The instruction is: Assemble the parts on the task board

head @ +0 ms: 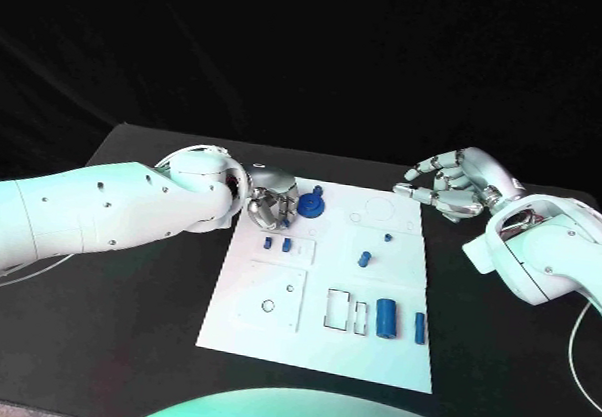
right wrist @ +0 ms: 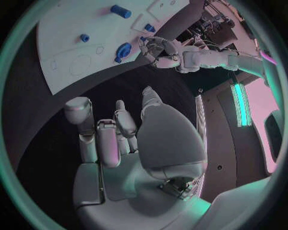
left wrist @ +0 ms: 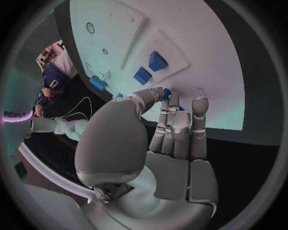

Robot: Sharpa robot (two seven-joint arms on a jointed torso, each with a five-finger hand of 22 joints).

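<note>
From the head view, the left hand (head: 268,205) sits at the far left part of the task board (head: 372,362), its fingers curled in beside a round blue part (head: 311,206); whether they actually pinch that part or only touch it I cannot tell. Two small blue blocks (head: 277,244) lie just beside the hand toward the robot, a small blue peg (head: 365,259) stands near the board's middle, and a blue cylinder (head: 387,319) with a thin blue bar (head: 419,328) lies at the near right. The right hand (head: 451,186) hovers off the board's far right corner, fingers loosely curled, holding nothing that I can see. The likely trouble: if the left hand shifts sideways, its knuckles could knock the two blocks out of their recess (they lie very close). The left wrist view gives what the head camera cannot: the left hand's fingers (left wrist: 173,125) reaching down onto the board with a speck of blue at their tips, and the two blocks (left wrist: 150,68) lying free. The right wrist view looks across at the left hand (right wrist: 157,51) next to the round part (right wrist: 123,51), with its own hand (right wrist: 129,143) bare and apart from the board.
</note>
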